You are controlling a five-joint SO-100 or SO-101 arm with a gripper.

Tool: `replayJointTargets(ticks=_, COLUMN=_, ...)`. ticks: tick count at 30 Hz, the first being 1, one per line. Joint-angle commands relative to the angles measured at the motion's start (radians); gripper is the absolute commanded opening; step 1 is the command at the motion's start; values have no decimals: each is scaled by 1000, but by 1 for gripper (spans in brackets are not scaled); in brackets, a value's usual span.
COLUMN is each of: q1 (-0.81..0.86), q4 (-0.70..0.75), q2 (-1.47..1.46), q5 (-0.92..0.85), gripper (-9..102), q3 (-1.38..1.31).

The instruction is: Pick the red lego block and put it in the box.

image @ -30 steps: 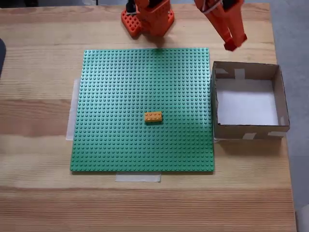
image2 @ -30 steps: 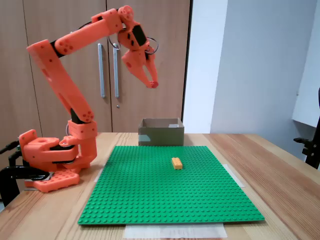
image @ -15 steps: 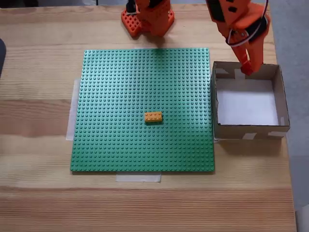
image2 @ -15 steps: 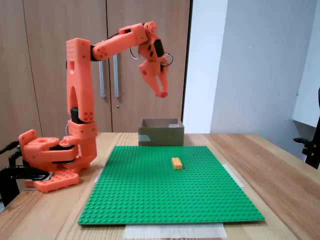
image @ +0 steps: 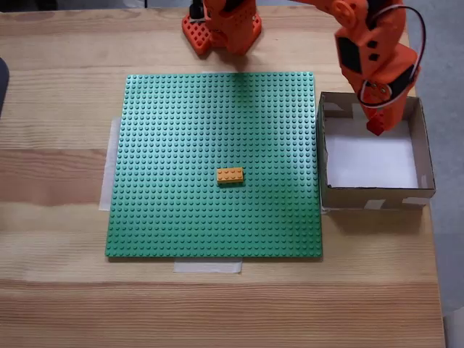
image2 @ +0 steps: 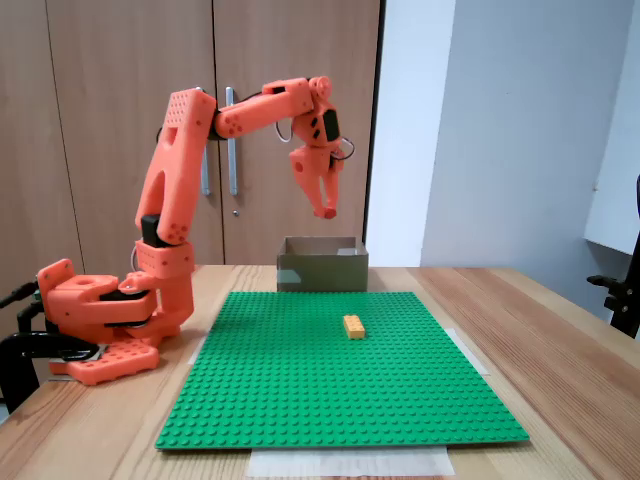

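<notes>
Hovering above box, gripper pinched small red piece at tips, likely red lego block; box floor bare. Best release: centre over floor, lower inside walls, then part fingers. Orange-yellow brick sat on green baseplate, untouched.

place: probably an office or lab room | evidence: pale wooden table with taped-down green lego baseplate; tall wooden cabinet doors with metal handles; plain white wall; part of a chair at right edge
</notes>
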Motion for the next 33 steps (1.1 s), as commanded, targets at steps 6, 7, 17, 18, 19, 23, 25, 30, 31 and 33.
replayJointTargets(ticks=6, q1=-17, q4=-91, q2=-11, q5=-21, gripper=2, q3=110)
replayJointTargets(ticks=7, q1=-20, q4=-98, q2=-11, q5=-21, gripper=2, q3=123)
replayJointTargets(ticks=17, q1=-26, q4=-219, q2=-21, q5=-21, gripper=3, q3=265)
replayJointTargets(ticks=18, q1=-28, q4=-224, q2=-28, q5=-20, gripper=3, q3=265)
replayJointTargets(ticks=19, q1=-29, q4=-227, q2=-34, q5=-18, gripper=3, q3=267)
replayJointTargets(ticks=23, q1=-32, q4=-252, q2=-58, q5=-6, gripper=3, q3=275)
replayJointTargets(ticks=25, q1=-34, q4=-272, q2=-66, q5=-5, gripper=3, q3=285)
replayJointTargets(ticks=30, q1=-34, q4=-319, q2=-84, q5=0, gripper=4, q3=295)
replayJointTargets(ticks=31, q1=-34, q4=-325, q2=-86, q5=3, gripper=4, q3=296)
replayJointTargets(ticks=33, q1=-35, q4=-339, q2=-91, q5=6, gripper=4, q3=299)
